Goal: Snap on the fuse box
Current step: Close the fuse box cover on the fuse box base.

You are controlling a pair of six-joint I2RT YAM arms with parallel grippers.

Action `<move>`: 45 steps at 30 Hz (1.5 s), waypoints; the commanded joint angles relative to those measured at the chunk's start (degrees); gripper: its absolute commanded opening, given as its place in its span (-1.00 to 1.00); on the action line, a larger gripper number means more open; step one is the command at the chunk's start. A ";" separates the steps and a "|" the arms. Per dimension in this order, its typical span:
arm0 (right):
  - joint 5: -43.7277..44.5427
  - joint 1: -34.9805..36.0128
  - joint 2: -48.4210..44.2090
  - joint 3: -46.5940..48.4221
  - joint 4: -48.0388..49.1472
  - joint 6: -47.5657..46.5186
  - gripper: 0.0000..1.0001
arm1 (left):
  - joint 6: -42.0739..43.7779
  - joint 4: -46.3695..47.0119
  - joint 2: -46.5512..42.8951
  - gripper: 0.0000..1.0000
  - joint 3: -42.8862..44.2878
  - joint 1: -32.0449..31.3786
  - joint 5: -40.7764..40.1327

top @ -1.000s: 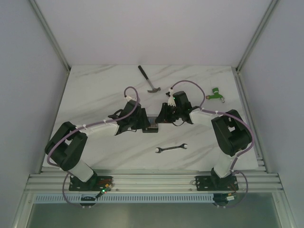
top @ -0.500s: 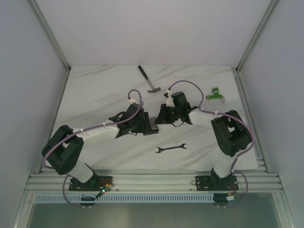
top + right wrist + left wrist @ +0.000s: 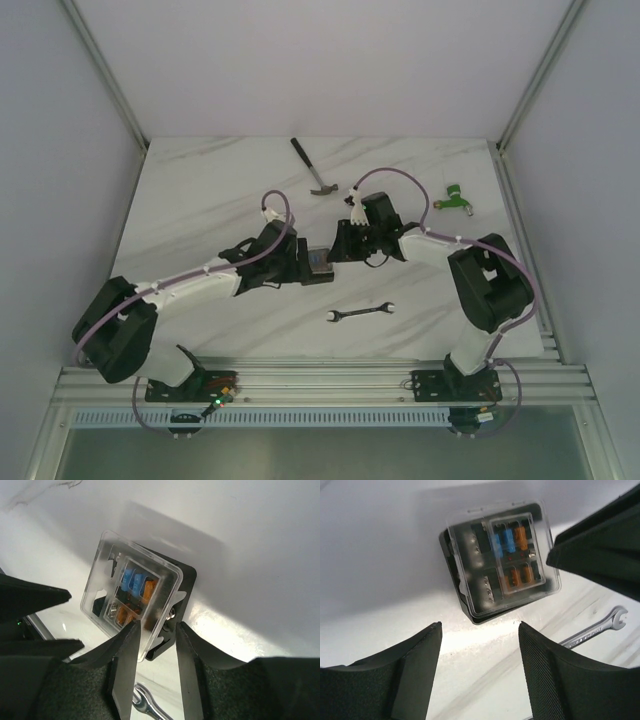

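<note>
One fuse box (image 3: 500, 565), left gripper (image 3: 480, 630) open, empty, right gripper (image 3: 155, 627) straddling it, grip unclear

The two arms reach inward over the white marbled surface (image 3: 200, 200) and meet near its middle. The left hand (image 3: 300, 264) sits just to the left of the fuse box (image 3: 319, 263), and the right hand (image 3: 337, 250) comes in at the box's far right corner. From above, it cannot be told whether either hand touches it. A wrench (image 3: 361, 313) lies nearer the bases, a hammer (image 3: 314, 168) lies toward the back, and a small green tool (image 3: 455, 197) lies at the far right.
</note>
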 commanded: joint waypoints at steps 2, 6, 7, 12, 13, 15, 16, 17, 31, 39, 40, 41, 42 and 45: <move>2.29 0.31 -3.07 1.80 -2.96 -2.24 -0.09 | -0.98 -1.37 -0.45 0.40 1.29 3.01 -1.67; 2.78 0.30 -1.70 3.07 -3.62 -1.81 0.00 | -0.80 1.01 2.38 0.33 3.49 4.92 0.07; 2.70 0.30 -1.33 3.25 -3.65 -1.38 0.00 | -0.78 1.34 3.31 0.30 4.08 5.26 0.43; 1.68 0.56 -0.22 3.49 -3.28 -0.72 0.00 | -0.69 2.37 7.48 0.18 6.05 5.86 2.61; 1.47 0.56 0.00 3.48 -3.09 -0.61 -0.02 | -0.67 2.73 8.16 0.15 6.16 5.87 3.04; 0.75 0.72 0.67 3.54 -2.59 -0.37 -0.04 | -0.77 3.28 9.46 0.08 6.36 5.87 3.80; 0.54 0.78 1.10 3.62 -2.41 -0.18 -0.06 | -0.77 3.57 9.84 0.04 6.45 5.89 4.13; 0.41 0.94 1.38 3.73 -2.26 -0.07 -0.07 | -0.86 3.75 10.14 0.00 6.45 5.83 4.42; -0.80 1.74 0.11 4.11 -2.28 -0.07 -0.21 | -2.91 4.25 6.17 -0.30 4.77 4.44 7.24; -0.89 2.45 -0.45 4.31 -2.69 -0.11 -0.22 | -4.51 4.25 2.71 -0.29 2.74 3.96 6.28; -0.93 2.60 -0.38 4.41 -2.76 -0.06 -0.22 | -4.56 4.24 2.66 -0.29 2.54 3.96 6.02; -0.89 2.73 -0.24 4.53 -2.87 0.00 -0.22 | -4.50 4.25 2.76 -0.29 2.40 3.96 5.74; -0.89 2.82 -0.07 4.62 -2.95 0.07 -0.22 | -4.48 4.20 3.08 -0.28 2.33 3.96 5.45; -0.68 3.18 0.16 4.72 -2.96 0.29 -0.22 | -4.49 4.24 4.69 -0.28 2.52 3.96 5.60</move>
